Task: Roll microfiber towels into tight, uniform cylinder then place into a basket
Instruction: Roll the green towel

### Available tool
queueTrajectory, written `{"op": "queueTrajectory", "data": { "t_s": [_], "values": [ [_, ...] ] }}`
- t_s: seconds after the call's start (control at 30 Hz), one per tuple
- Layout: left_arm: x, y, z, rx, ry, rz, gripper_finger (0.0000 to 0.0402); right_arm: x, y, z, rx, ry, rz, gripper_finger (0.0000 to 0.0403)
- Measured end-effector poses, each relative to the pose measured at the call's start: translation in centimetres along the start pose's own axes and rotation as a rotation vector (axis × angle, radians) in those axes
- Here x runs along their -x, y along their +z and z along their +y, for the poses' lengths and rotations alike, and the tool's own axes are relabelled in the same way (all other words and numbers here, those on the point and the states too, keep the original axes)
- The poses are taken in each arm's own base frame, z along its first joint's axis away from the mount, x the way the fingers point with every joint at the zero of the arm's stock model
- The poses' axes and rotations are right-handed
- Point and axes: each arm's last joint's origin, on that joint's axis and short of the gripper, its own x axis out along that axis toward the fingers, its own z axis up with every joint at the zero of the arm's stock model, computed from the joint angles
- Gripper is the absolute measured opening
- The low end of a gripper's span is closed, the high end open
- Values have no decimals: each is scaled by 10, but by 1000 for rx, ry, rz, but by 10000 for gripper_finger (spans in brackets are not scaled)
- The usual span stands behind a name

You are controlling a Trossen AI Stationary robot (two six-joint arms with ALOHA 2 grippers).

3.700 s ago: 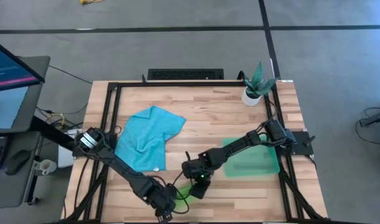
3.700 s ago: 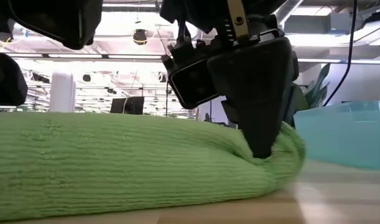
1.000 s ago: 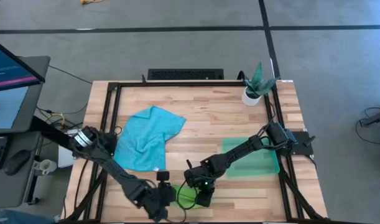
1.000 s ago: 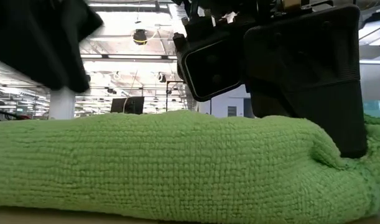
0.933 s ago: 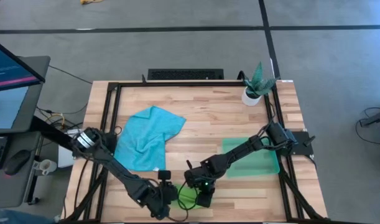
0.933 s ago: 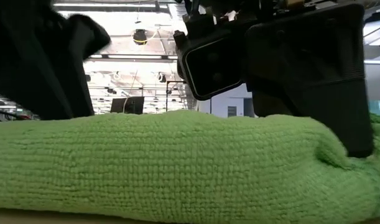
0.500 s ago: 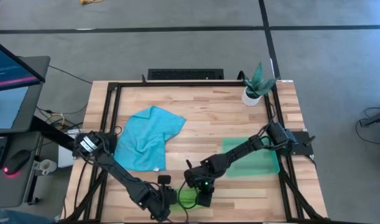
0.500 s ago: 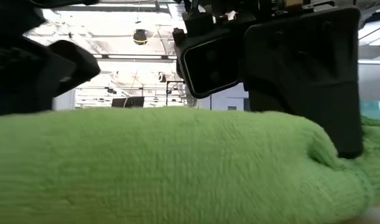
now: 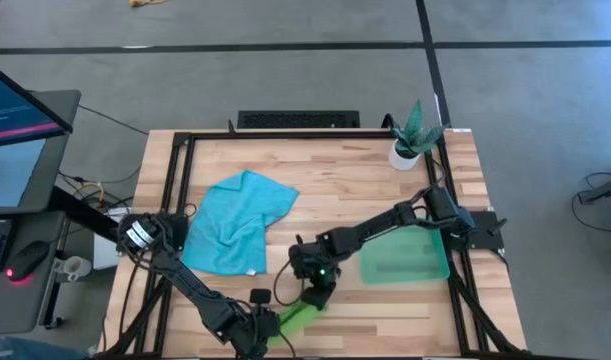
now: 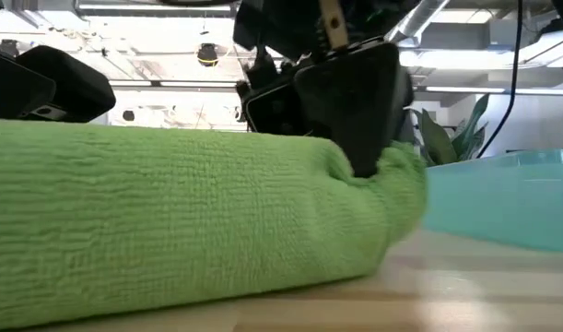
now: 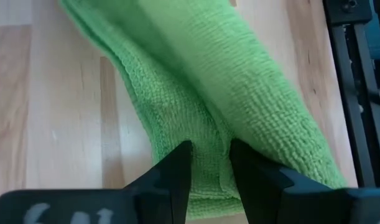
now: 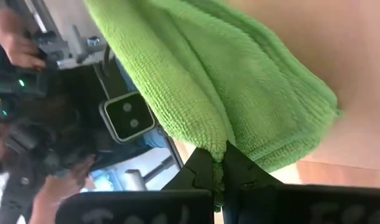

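Note:
The lime green towel [image 9: 293,313] lies rolled into a thick cylinder near the table's front edge, aslant between my two grippers. It fills the low view [image 10: 170,212]. My left gripper [image 9: 263,322] is part open at its near-left end. My right gripper [image 9: 318,296] is shut on its far-right end. The turquoise towel [image 9: 235,220] lies spread and rumpled on the table's left half. The translucent green basket [image 9: 405,258] stands on the table to the right and also shows in the low view [image 10: 502,198]. My left gripper has the roll's near-left end [image 11: 208,149] between its two parted fingers [image 11: 177,171], which lie along the roll. Several layers are between them. My right gripper pinches a fold on top of the roll's far-right end [image 12: 216,140] between its shut fingers [image 12: 202,168], coming from above [image 10: 359,166]. The end bulges past the fingers. The roll rests on the table.
A small white plant pot [image 9: 405,152] stands at the far right corner. A black frame [image 9: 175,200] runs round the table's edges. A person's hand [image 12: 9,37] shows beyond the table in the right wrist view.
My right gripper has gone toward the far edge and a little left with the roll's end. My left gripper has gone toward the near edge. The green roll has been drawn out longer and turned aslant between them. In the low view it has drawn back, and the basket shows.

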Motion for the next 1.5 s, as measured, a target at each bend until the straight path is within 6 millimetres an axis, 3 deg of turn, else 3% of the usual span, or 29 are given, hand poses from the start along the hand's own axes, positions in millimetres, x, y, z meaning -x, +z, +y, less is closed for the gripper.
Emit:
{"op": "queueTrajectory", "data": {
  "t_s": [0.13, 0.43, 0.87, 1.27, 1.5],
  "values": [
    [0, 0, 0, -4, 7, -8, 109, 8, 6, -8, -62, -11, -16, 15],
    [-1, 0, 0, -10, 21, -20, 109, -3, 16, -34, -198, -21, 21, 15],
    [5, -8, -9, -57, 91, -73, 109, 2, 21, -39, -230, -17, 10, 17],
    [23, -11, -27, -78, 109, -66, 109, 2, 21, -40, -228, -16, 7, 17],
    [48, -4, -40, -81, 203, -111, 109, 2, 21, -40, -227, -13, 4, 15]
  ]
}}
